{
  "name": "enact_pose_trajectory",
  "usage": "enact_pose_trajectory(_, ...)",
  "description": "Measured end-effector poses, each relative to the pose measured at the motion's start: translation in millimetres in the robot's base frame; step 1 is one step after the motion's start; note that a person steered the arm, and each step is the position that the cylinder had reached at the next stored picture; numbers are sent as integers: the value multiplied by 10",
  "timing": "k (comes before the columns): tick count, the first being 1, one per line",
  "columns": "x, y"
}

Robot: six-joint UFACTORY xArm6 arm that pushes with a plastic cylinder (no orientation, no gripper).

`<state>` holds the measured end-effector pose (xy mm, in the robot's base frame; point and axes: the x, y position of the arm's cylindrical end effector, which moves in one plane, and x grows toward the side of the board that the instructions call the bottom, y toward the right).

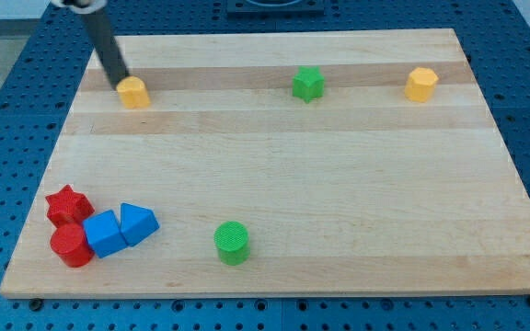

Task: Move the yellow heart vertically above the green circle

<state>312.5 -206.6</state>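
A small yellow block (133,92), which looks like the heart, lies near the board's top left. My tip (120,85) is at its left side, touching it or nearly so, with the dark rod slanting up towards the view's top left. The green circle (232,242) lies near the board's bottom edge, right of and far below the yellow heart. A second yellow block (421,84), hexagon-like, sits at the top right.
A green star (308,83) lies at the top middle. At the bottom left, a red star (67,204), a red circle (70,245), a blue cube (105,233) and a blue triangle (138,222) cluster together. The wooden board (339,165) rests on a blue perforated table.
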Motion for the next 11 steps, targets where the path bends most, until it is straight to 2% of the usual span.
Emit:
enact_pose_trajectory(1,337,748)
enact_pose_trajectory(2,608,1147)
enact_pose_trajectory(3,612,1156)
enact_pose_trajectory(4,338,1027)
enact_pose_trajectory(5,15,753)
enact_pose_trajectory(6,-77,353)
enact_pose_trajectory(7,463,128)
enact_pose_trajectory(8,704,128)
enact_pose_trajectory(9,704,145)
enact_pose_trajectory(11,707,831)
